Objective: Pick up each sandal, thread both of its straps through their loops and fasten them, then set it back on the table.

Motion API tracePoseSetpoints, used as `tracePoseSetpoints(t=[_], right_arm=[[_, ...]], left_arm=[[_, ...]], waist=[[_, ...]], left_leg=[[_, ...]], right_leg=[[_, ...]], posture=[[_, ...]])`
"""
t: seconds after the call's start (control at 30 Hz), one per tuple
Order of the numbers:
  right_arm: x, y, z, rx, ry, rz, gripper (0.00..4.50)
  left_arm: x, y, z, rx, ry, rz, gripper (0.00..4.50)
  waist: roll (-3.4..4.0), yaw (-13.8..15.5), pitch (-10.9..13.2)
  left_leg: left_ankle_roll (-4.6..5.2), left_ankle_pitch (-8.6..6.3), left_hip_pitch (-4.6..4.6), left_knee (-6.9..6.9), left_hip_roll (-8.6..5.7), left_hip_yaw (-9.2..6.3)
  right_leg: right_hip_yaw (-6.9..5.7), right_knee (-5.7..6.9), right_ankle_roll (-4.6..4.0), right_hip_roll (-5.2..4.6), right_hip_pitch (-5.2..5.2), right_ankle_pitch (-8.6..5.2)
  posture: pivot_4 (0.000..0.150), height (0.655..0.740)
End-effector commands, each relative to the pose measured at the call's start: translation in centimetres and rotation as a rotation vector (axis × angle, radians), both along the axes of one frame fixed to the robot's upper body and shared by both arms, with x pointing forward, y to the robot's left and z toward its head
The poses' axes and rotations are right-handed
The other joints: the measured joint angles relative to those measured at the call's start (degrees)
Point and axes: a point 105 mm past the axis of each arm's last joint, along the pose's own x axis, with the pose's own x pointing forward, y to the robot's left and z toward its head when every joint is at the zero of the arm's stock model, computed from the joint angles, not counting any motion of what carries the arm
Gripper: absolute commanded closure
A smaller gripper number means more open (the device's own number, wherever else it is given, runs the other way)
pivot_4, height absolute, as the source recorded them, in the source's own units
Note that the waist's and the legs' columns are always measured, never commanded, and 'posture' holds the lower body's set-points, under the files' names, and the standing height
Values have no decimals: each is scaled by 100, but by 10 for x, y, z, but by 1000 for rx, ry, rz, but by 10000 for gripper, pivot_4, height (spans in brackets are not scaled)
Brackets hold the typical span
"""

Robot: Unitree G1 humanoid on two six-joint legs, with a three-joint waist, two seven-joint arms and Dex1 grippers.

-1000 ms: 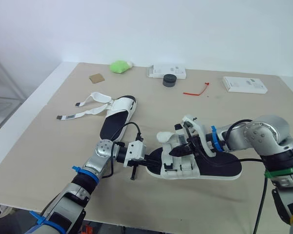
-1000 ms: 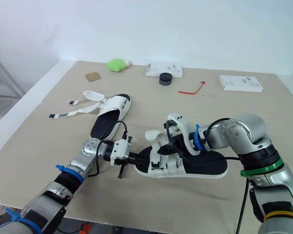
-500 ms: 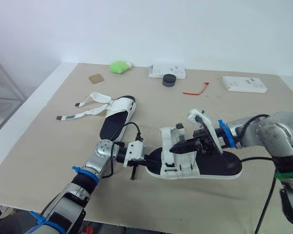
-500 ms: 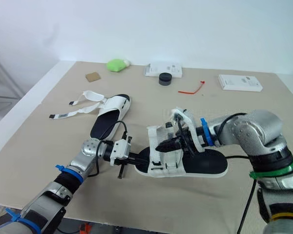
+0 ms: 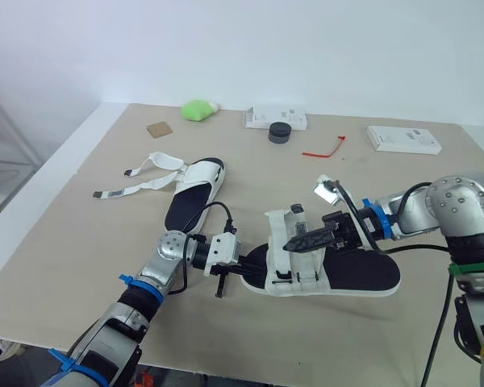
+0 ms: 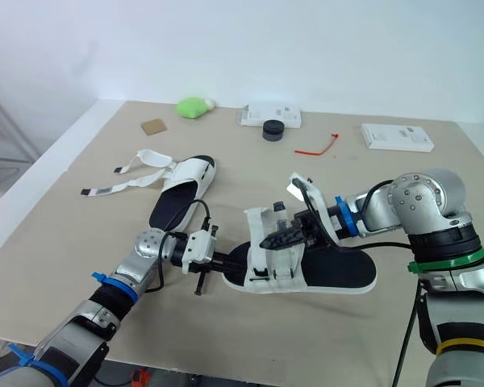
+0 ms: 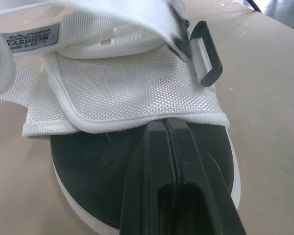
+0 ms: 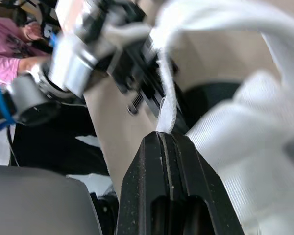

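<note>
Toward the front of the surface (image 5: 89, 258) lies a sandal (image 5: 363, 278); the left end effector (image 5: 254, 272), clenched empty, rests on its toe; the right end effector (image 5: 289, 244), above it, pinches its strap (image 8: 167, 93).

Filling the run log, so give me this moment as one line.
left gripper: shut, at near sandal insole | right gripper: shut on strap | far sandal: unfastened, on table

The table (image 5: 89, 234) was lit brightly and evenly from overhead. Only a thin, soft shadow was cast beneath the near sandal (image 5: 375, 274). In the right wrist view, the strap (image 8: 210, 14) was washed out by glare.
</note>
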Motion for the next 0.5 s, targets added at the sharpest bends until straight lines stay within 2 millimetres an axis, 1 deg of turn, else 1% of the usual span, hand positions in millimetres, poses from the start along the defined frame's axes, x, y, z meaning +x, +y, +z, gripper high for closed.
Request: tracePoseSetpoints(t=[0.03, 0.27, 0.5], right_arm=[[0, -2, -2, -28, -1, -8, 44363], [1, -2, -7, -51, 5, -17, 44363], [-3, -1, -18, -110, 15, -2, 44363]], left_arm=[[-28, 26, -81, 294, 250, 16, 45000], [-28, 26, -81, 293, 249, 15, 45000], [-28, 25, -81, 291, 252, 19, 45000]], waist=[[1, 0, -1], [3, 1, -3], [4, 1, -4]], left_leg=[[0, 0, 0, 0, 0, -1], [0, 0, 0, 0, -1, 0], [0, 0, 0, 0, -1, -1]], right_leg=[[-1, 0, 0, 1, 0, 0], [-2, 0, 3, 2, 2, -3], [-2, 0, 4, 2, 2, -4]], posture=[[1500, 7400], [1500, 7400], [1500, 7400]])
